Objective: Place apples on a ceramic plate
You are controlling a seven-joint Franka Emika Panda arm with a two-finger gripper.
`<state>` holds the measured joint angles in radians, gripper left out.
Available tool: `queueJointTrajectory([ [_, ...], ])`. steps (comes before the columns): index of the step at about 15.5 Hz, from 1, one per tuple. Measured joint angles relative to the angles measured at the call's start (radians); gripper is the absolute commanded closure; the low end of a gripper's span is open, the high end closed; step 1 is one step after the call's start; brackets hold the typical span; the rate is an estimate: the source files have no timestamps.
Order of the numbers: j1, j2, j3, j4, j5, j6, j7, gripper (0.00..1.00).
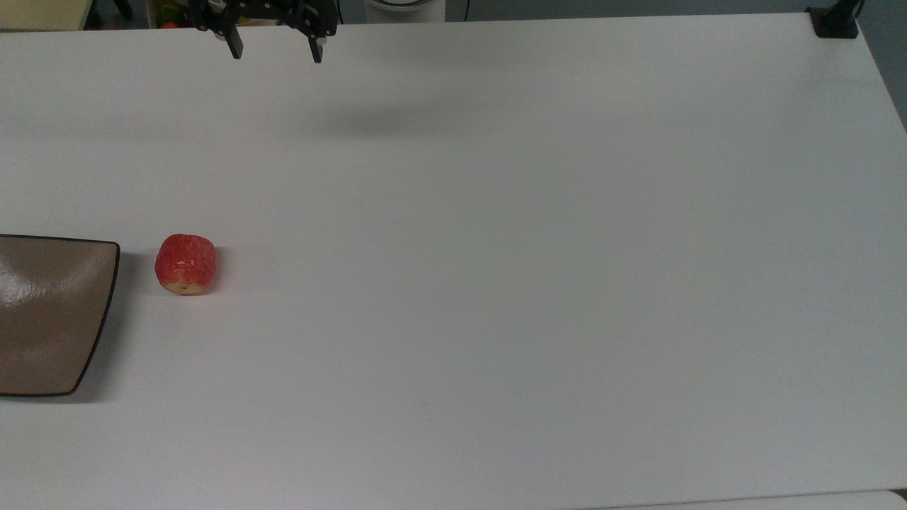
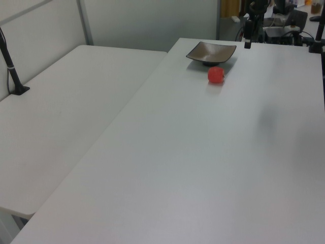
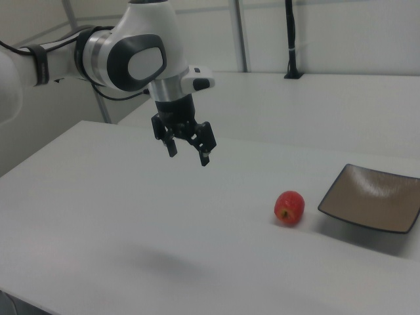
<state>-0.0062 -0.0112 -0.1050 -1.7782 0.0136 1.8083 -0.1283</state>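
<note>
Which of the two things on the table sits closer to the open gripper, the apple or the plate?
The apple. In the right view it lies between the gripper and the brown square plate, which is farther along.

A broad white table (image 1: 496,283) spans the top view; a second white table (image 2: 56,127) adjoins it at the left view's left. Pale partition walls (image 2: 147,20) stand at the far side; a black post (image 2: 11,66) rises from the second table.
</note>
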Motion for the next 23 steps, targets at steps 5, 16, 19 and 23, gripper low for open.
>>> queueJointTrajectory([
  [5,-0.003,0.058,-0.005,0.004,0.0,0.142,-0.009,0.0],
  [16,-0.06,0.322,-0.011,0.123,-0.081,0.411,-0.067,0.0],
  [19,-0.063,0.377,-0.007,0.141,-0.09,0.479,-0.067,0.0],
  [23,-0.092,0.45,0.023,0.149,-0.16,0.553,-0.067,0.0],
])
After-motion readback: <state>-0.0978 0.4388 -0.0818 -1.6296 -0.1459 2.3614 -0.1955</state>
